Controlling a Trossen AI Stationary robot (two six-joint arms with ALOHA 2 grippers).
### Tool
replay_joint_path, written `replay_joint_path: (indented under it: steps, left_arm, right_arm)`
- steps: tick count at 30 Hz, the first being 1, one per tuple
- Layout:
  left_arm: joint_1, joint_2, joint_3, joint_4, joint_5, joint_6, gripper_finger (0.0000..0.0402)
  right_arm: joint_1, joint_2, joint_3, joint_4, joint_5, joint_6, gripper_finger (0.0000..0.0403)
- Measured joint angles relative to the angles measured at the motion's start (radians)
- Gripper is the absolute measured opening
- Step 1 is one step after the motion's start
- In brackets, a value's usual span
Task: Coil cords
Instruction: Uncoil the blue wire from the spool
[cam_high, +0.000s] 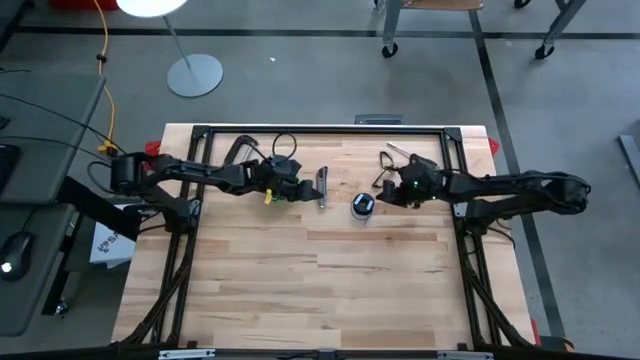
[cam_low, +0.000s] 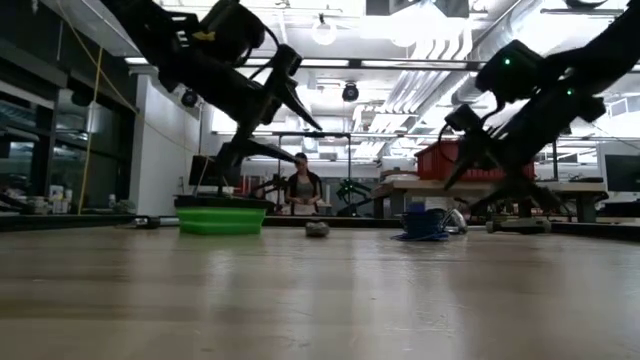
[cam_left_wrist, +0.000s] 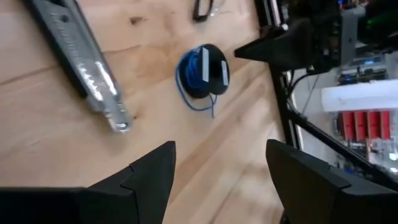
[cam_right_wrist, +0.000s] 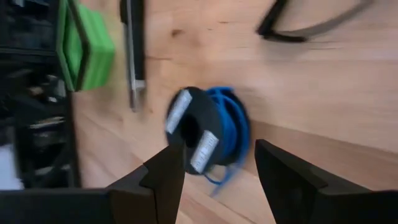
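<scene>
My right gripper (cam_right_wrist: 214, 171) is part open and holds nothing, near the spool (cam_right_wrist: 205, 137). My left gripper (cam_left_wrist: 217, 168) is also part open, empty.

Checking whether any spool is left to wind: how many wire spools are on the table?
1. The spool with blue wire lies on the wooden table between the two grippers, beside the metal tool. Others may be hidden under the arms.

Grey floor (cam_high: 300, 70), white lamp stand (cam_high: 195, 74), ceiling lights (cam_low: 322, 30).
</scene>
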Motion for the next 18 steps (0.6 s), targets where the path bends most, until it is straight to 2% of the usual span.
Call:
replay_joint_path:
  steps: [4,9,14,18]
  left_arm:
    - [-0.002,0.021,0.000,-0.009,0.041,0.027,0.0246]
    - [0.001,0.016,0.001,-0.008,0.044,0.043,0.0246]
    - [0.001,0.009,0.000,-0.007,0.052,0.046,0.0246]
    - [0.001,0.009,0.000,-0.012,0.059,0.056,0.0246]
  right_arm:
    - [0.004,0.091,0.001,0.135,0.009,0.016,0.0188]
    - [0.004,0.199,0.029,0.158,-0.005,0.016,0.0188]
    - [0.005,0.252,0.054,0.238,-0.037,0.016,0.0187]
    - [0.017,0.278,0.085,0.240,-0.044,0.016,0.0166]
